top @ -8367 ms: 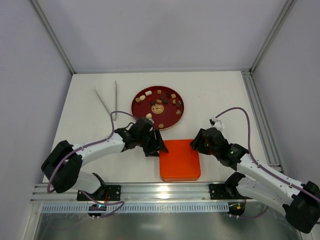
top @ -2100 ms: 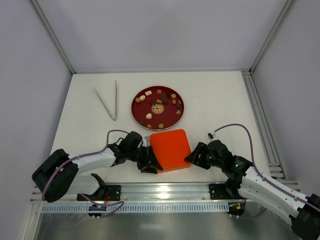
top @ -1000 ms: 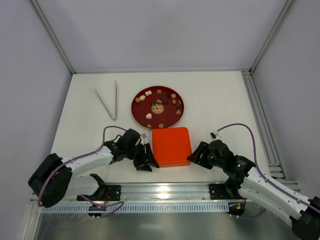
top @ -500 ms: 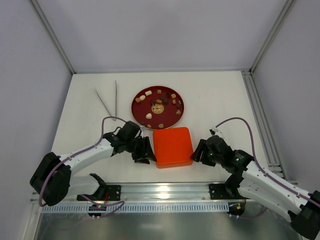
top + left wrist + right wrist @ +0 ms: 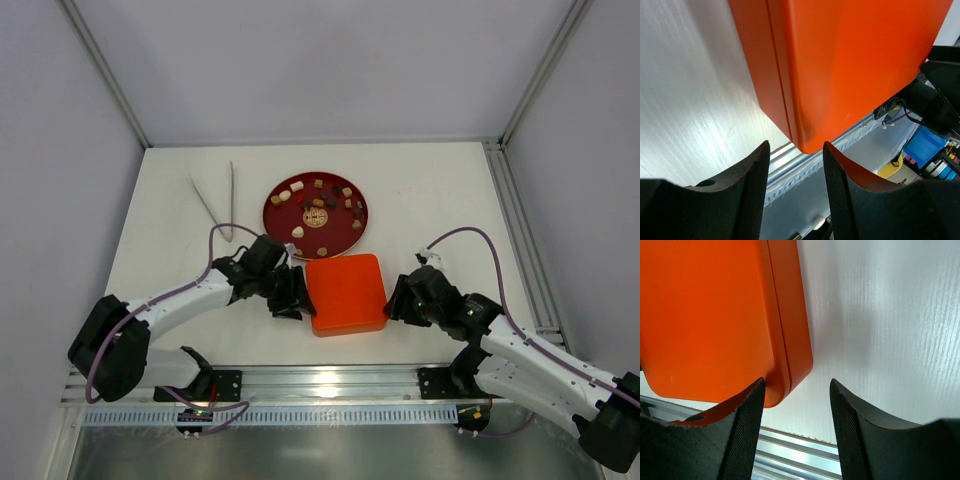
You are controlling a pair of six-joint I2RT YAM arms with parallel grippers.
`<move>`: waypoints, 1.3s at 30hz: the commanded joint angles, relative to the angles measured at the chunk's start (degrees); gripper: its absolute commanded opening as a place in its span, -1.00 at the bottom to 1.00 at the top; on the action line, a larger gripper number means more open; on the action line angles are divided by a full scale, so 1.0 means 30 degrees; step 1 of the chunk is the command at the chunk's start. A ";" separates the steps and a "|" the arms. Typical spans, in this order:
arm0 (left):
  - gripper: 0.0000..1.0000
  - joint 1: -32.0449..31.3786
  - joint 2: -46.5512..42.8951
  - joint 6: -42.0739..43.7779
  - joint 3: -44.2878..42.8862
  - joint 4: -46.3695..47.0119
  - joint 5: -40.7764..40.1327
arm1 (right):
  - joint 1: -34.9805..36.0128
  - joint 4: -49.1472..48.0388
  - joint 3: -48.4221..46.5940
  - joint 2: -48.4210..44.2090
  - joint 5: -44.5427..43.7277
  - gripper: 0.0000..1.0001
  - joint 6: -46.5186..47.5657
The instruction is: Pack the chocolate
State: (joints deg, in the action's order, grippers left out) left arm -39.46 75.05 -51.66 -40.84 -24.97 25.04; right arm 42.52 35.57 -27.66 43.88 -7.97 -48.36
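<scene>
The chocolate (image 5: 318, 200), several cream and brown pieces, lies on a dark red round plate (image 5: 272, 220). In front of it sits a closed orange-red box (image 5: 347, 293), lid on tray, with the seam visible along its side (image 5: 850, 60) (image 5: 705, 315). My left gripper (image 5: 297, 293) (image 5: 795, 150) stands open at the box's left side, a box corner just ahead of its fingertips. At the box's right side my right gripper (image 5: 393, 297) (image 5: 796, 385) is open too, with its left finger (image 5: 747, 410) next to the box's near corner. Neither holds anything.
Metal tongs (image 5: 215, 200) lie to the left of the plate. A slotted aluminium rail (image 5: 320, 385) runs along the near edge behind the arm bases. A frame rail (image 5: 520, 230) borders the right side.
The box, earlier nearer the front edge and then turned askew, now sits nearly square close to the plate. Over the last second both grippers slid away from the near edge along its sides.
</scene>
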 commanded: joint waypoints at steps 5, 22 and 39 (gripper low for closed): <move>-0.11 -0.0058 0.0648 0.1076 -0.0596 -0.0465 -0.0318 | 0.0005 0.0652 -0.0623 0.0168 -0.0977 0.11 0.0797; -0.19 -0.1436 0.1938 0.1194 0.0691 -0.1051 -0.2134 | 0.0064 -0.0196 0.0488 0.0783 -0.0304 -0.06 0.0564; -0.24 -0.1670 0.3168 0.0667 0.1455 -0.0876 -0.2721 | 0.0679 -0.2189 0.3183 0.1751 0.0194 -0.18 -0.1165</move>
State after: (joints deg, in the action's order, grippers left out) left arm -43.81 80.51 -52.10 -40.18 -21.12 27.86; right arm 43.46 22.17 -22.94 46.50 -8.19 -51.00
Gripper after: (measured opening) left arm 0.383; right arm 0.430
